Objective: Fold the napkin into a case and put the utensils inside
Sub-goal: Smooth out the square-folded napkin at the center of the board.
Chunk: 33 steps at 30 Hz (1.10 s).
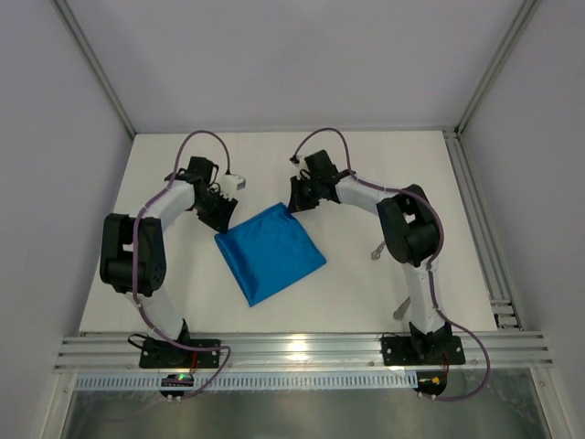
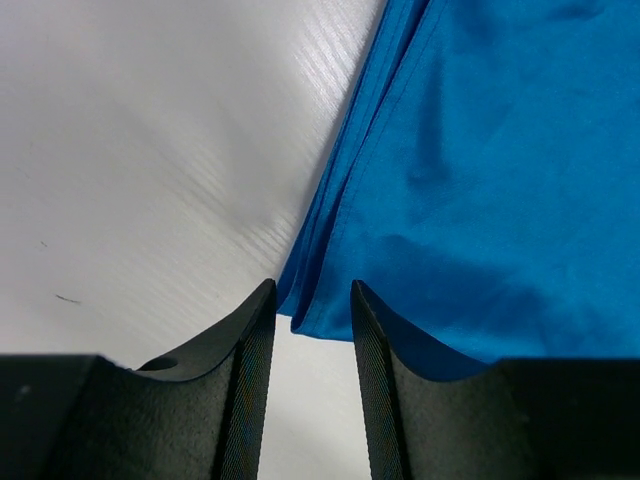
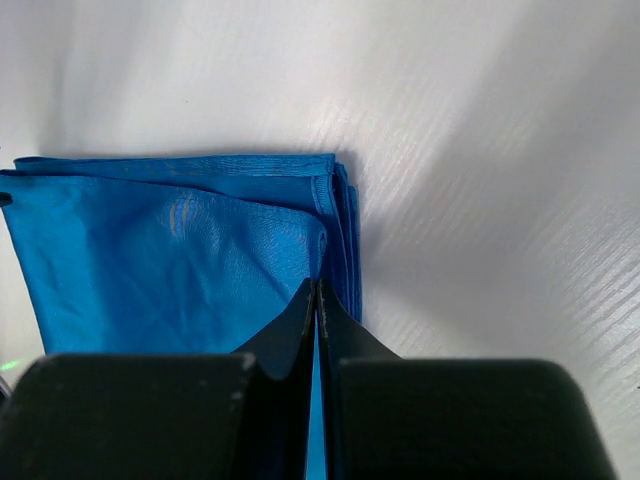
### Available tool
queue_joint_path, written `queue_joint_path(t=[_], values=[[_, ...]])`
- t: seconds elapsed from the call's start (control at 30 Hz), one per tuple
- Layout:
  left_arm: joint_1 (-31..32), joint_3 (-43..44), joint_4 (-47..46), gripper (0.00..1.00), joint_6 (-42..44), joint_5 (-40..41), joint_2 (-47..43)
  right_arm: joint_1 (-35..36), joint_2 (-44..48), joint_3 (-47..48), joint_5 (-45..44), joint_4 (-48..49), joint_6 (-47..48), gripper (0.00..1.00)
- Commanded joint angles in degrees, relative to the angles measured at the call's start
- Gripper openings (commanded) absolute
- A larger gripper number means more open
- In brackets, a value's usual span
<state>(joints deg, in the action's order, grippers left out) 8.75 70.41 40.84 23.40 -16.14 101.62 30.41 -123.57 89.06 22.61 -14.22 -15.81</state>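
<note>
The blue napkin (image 1: 270, 251) lies folded into a rough square, turned like a diamond, mid-table. My left gripper (image 1: 222, 218) is at its left corner and stands open. In the left wrist view the napkin's (image 2: 480, 180) layered corner shows between the left gripper's open fingers. My right gripper (image 1: 297, 203) is at the top corner. In the right wrist view the right gripper (image 3: 318, 285) is shut, with the napkin's (image 3: 170, 260) blue cloth showing between its fingers. One silver utensil (image 1: 377, 249) lies beside the right arm and another (image 1: 400, 312) partly shows near its base.
A small white box (image 1: 236, 181) sits on the left wrist. Metal rails (image 1: 501, 302) run along the table's right and near edges. Grey walls enclose the white table (image 1: 366, 174) at the back and sides.
</note>
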Motion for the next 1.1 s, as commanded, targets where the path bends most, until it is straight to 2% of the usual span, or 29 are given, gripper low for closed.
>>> queue_joint_path(t=[0.0,0.23,0.57,0.67,0.7,0.8,0.9,1.07], values=[[-1.02,0.07,0.29,0.38,0.77,0.23,-0.37,0.35,-0.79,2.34,0.41,0.77,-1.32,0.04],[-1.46,-0.89,1.43,0.41,0.86,0.94,0.77,0.52,-1.59,3.58,2.96,2.26,-1.68,0.04],[-1.46,-1.06,2.23,0.36,1.21,0.58,0.77,1.67,-3.25,5.86,2.10,4.73,-3.17,0.04],[-1.55,-1.42,1.96,0.26,1.30,1.99,1.03,1.75,-4.66,7.00,1.30,3.76,-4.22,0.04],[-1.55,-1.50,1.88,0.17,1.30,2.34,1.21,1.75,-5.53,7.62,1.21,3.58,-4.66,0.04],[-1.72,-1.85,2.05,0.05,1.30,3.22,0.95,1.75,-7.21,9.02,-0.02,2.09,-5.19,0.04],[-1.98,-2.56,2.23,0.00,2.00,3.83,0.51,1.75,-7.74,10.00,-0.46,0.77,-5.11,0.14],[-2.25,-3.97,0.82,0.00,2.35,6.03,0.68,1.58,-4.67,10.43,-3.27,-0.54,-3.44,0.32]])
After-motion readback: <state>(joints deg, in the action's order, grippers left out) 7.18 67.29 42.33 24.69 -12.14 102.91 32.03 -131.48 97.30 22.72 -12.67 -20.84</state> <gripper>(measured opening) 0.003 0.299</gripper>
